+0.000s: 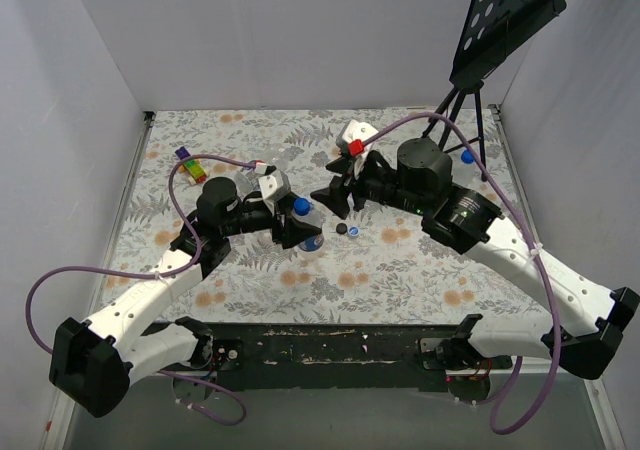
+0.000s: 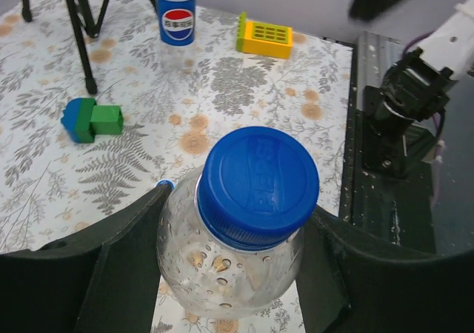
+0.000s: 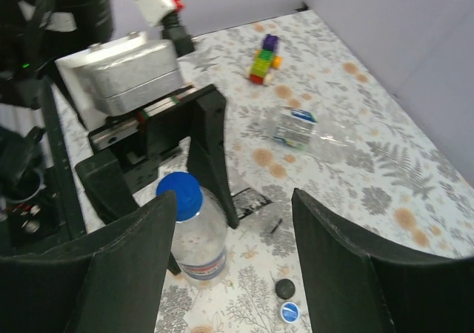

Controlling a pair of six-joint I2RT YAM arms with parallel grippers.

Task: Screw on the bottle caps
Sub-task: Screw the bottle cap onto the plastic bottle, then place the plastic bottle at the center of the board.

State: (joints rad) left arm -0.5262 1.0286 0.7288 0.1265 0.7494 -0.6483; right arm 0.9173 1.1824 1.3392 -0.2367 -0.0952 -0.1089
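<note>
The left pincer is clenched on a small clear plastic bottle, with its black fingers pressed against both sides of the shoulder. The bottle is held upright in the air above the middle of the floral-patterned surface and wears a round blue screw cap; how tightly the cap sits I cannot tell. In the top view, the right pincer sits just at 2 o'clock of that bottle, released, its fingers wide apart and gripping nothing. A small black round cap and a small blue round cap lie loose side by side at 4 o'clock of the held bottle. Another clear labelled bottle lies on its side toward 10 o'clock, near a multicoloured toy block stack. A blue-labelled bottle stands upright near the black tripod legs.
</note>
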